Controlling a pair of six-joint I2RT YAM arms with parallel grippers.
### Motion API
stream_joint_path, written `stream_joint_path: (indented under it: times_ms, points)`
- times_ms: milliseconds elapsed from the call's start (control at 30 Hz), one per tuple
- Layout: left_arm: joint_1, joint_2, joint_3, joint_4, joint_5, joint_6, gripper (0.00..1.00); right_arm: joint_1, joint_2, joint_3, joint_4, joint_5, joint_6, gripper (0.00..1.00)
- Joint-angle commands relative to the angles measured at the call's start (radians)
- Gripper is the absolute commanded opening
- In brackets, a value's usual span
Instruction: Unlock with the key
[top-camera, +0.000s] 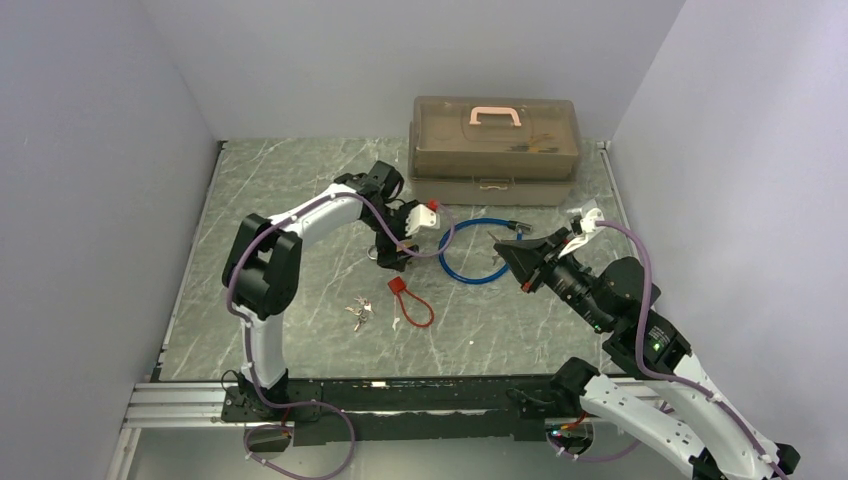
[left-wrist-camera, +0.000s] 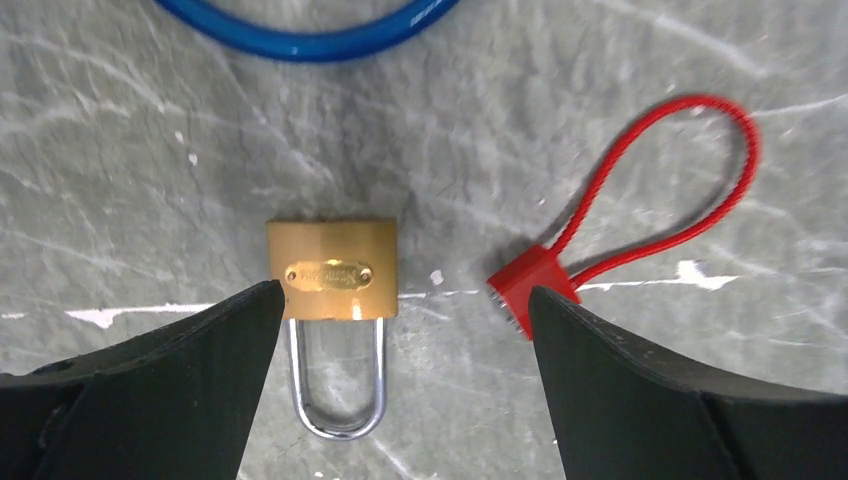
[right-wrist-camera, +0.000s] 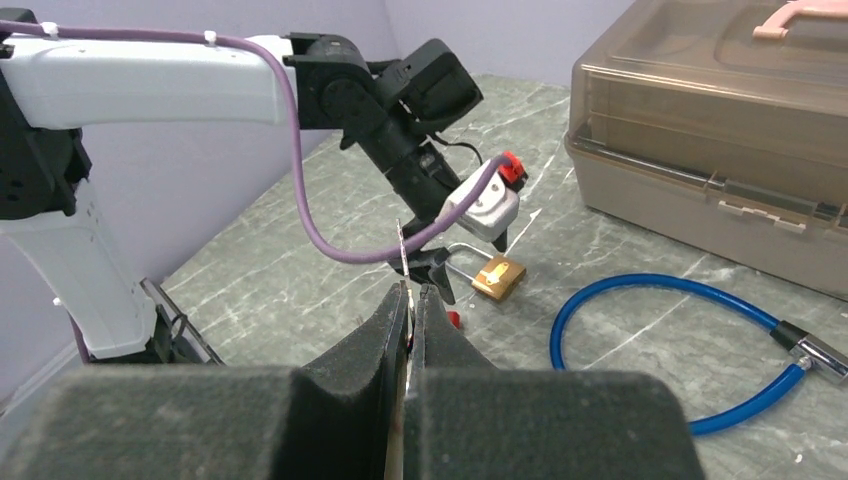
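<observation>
Here, nearest the bases, the right gripper is pressing its pads together on the key, whose thin blade is sticking up at twelve o'clock from the pinch in the right wrist view. Farther out, a spare bunch of keys is lying on the table, with the red lock just beyond it. Beyond these, the left gripper is hanging over the padlock with its fingers spread wide and gripping nothing. The padlock is lying flat and free on the table, its shackle pointing to six o'clock in the left wrist view, the red lock sitting at its three o'clock and the blue cable curving past at twelve. From the right gripper, in the top view, the padlock is lying at about nine o'clock. Farthest off, the toolbox is standing at the back. The keyhole is not showing in any view. The main risk, as I judge it, is the unheld padlock sliding or spinning away when the key is pushing at it. The blade could also be twisting in so slim a pinch. If the left fingers are closing carelessly, one may be catching the red lock, and the two arms are working close enough to be bumping each other.
</observation>
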Motion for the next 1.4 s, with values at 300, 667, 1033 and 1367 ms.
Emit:
stream_joint_path:
  times_ms: [300, 667, 1033, 1367]
  points:
    - [0.002, 0.084, -0.021, 0.165, -0.164, 0.174, 1.0, -0.002, 0.01, 0.033, 0.024, 0.007, 0.001, 0.0]
    - [-0.004, 0.171, 0.093, 0.0, -0.153, 0.294, 0.95, -0.002, 0.028, 0.042, 0.025, 0.003, -0.005, 0.0]
    - [-0.038, 0.243, 0.157, -0.133, -0.188, 0.336, 0.77, -0.002, 0.026, 0.07, 0.007, 0.007, -0.012, 0.0]
    - [-0.035, 0.199, 0.114, -0.094, -0.176, 0.283, 0.33, -0.002, 0.032, 0.106, -0.017, 0.01, -0.009, 0.0]
